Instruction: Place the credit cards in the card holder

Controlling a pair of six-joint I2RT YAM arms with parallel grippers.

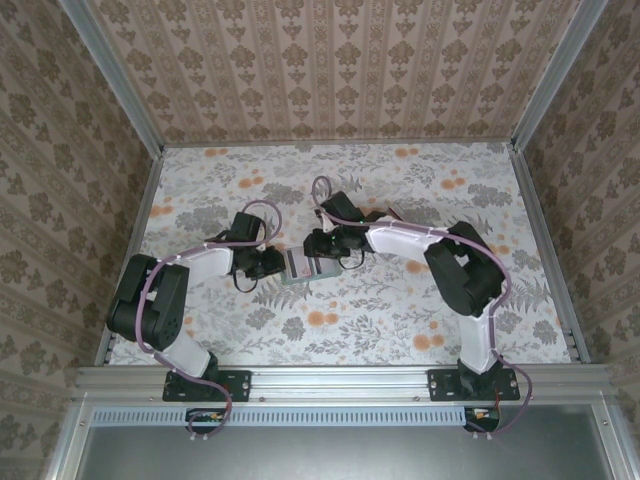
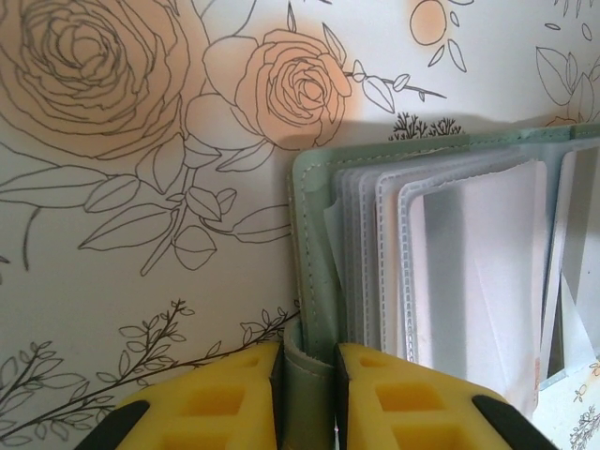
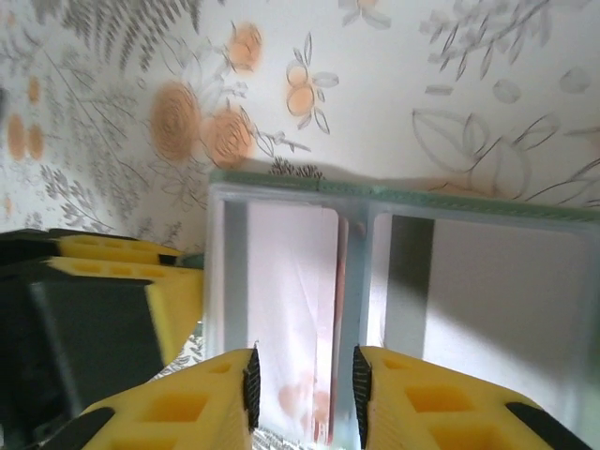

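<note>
Card holder lies open at the centre of the table. Left gripper pinches its green cover edge; right gripper stands parted over a clear sleeve. Sleeves look thin and floppy: hold the firmer cover.

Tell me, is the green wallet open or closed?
Open. The card holder lies spread, its clear sleeves fanned out, while the left fingers pinch its green edge.

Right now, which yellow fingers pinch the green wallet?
The left fingers, clamped on the card holder's green edge; the right fingers stand apart over clear pockets.
</note>
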